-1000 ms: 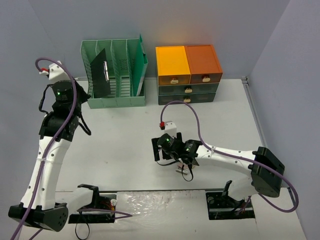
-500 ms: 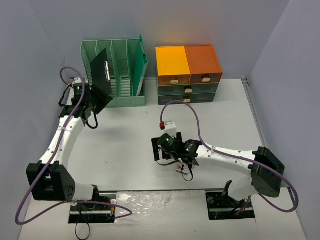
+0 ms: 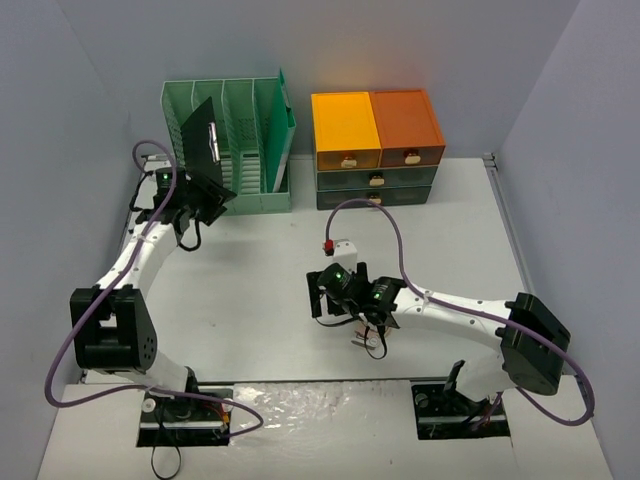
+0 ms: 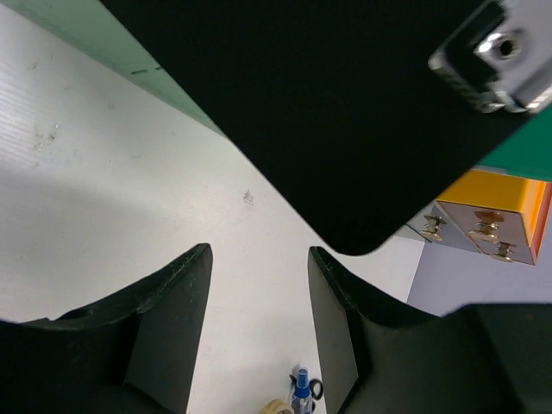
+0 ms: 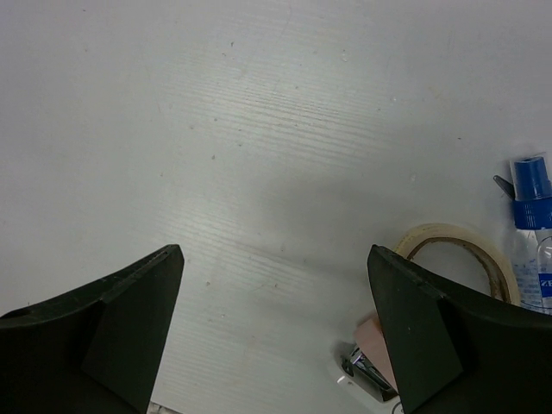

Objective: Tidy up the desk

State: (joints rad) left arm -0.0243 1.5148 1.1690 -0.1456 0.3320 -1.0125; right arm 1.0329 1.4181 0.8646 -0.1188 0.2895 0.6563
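The desk (image 3: 260, 290) is an off-white tabletop. A black clipboard (image 3: 203, 145) with a metal clip leans in the mint-green file rack (image 3: 250, 140). My left gripper (image 3: 212, 203) is open and empty just below the clipboard's lower corner. In the left wrist view the clipboard (image 4: 328, 103) fills the top, its rounded corner just beyond my left gripper (image 4: 259, 254). My right gripper (image 3: 318, 300) is open wide and empty, low over the bare desk (image 5: 259, 129). A tape roll (image 5: 448, 250), a blue-capped bottle (image 5: 530, 224) and a small stapler (image 5: 371, 362) lie to its right.
An orange-and-dark-grey drawer unit (image 3: 375, 145) stands at the back next to the rack, its drawers shut. The small items lie in a cluster (image 3: 368, 338) near the front edge. Grey walls close in on both sides and the back.
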